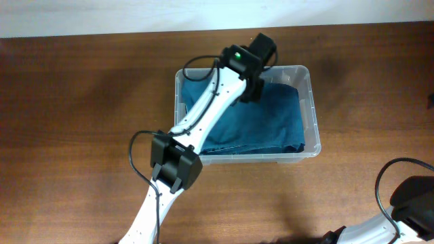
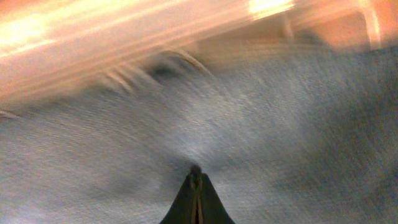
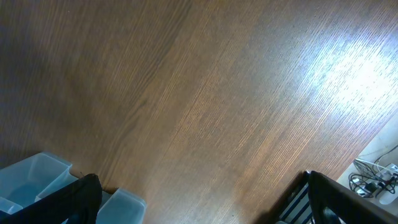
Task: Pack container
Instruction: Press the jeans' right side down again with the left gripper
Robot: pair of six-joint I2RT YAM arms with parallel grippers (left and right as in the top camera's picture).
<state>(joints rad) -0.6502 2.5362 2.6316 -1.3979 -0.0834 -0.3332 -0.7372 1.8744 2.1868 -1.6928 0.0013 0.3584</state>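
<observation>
Left claw (image 2: 196,182) is in the container (image 1: 312,115), shut and empty just above the blue cloth (image 1: 271,118).
The container sits toward the far side of the wood-grain tabletop (image 1: 81,135); best to ease the cloth down flat and slowly, lest the container slide. Right claw (image 3: 200,177) hangs spread over bare wood, well apart. Cables (image 3: 373,180) lie past the tabletop's edge; a pale strip borders its far side.

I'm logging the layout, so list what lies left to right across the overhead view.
wooden table → left arm's black elbow → clear tub holding a blue cloth → right arm
</observation>
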